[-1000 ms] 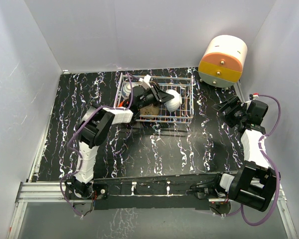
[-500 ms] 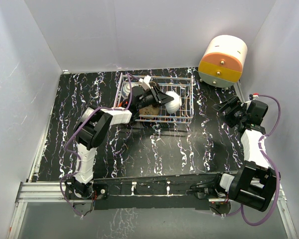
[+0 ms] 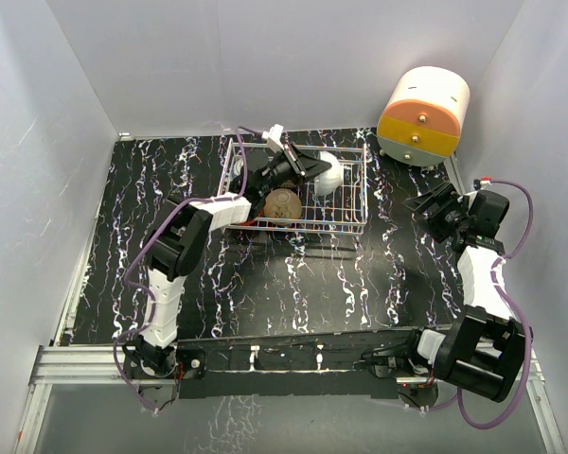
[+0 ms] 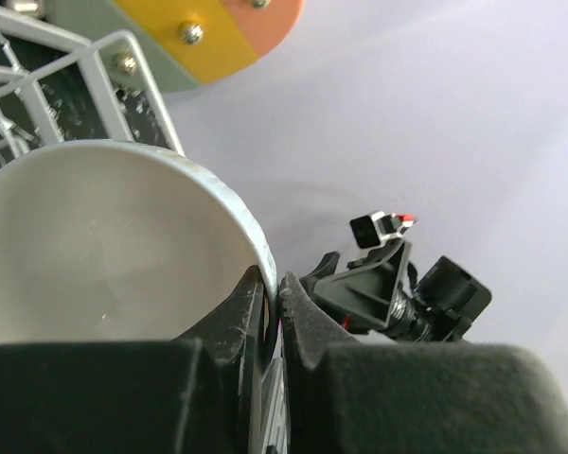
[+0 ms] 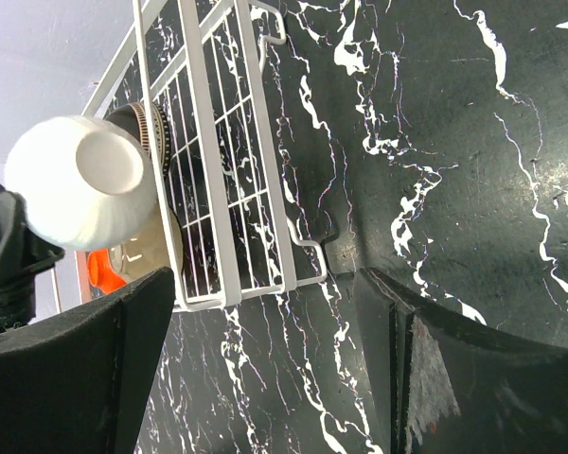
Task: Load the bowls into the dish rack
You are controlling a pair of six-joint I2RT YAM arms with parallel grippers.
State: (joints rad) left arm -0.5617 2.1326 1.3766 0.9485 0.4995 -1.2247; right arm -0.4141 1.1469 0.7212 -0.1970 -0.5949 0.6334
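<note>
The left gripper pinches the rim of the white bowl over the far right part of the dish rack, with the bowl tipped on its side above the wire floor. The left wrist view shows the grip closely: the two black fingers are pressed onto the thin rim, one inside the bowl and one outside. The right wrist view shows the bowl's round foot facing that camera. A tan bowl lies in the middle of the rack, and the right wrist and top views show a sliver of the red bowl beneath the gripper. The right gripper hangs with jaws spread wide and nothing between them, over bare black marble table between the rack and the right wall. It is near the cream-and-orange drawer unit in the far corner. White walls close three sides, and open tabletop lies between the rack and the arm bases.
</note>
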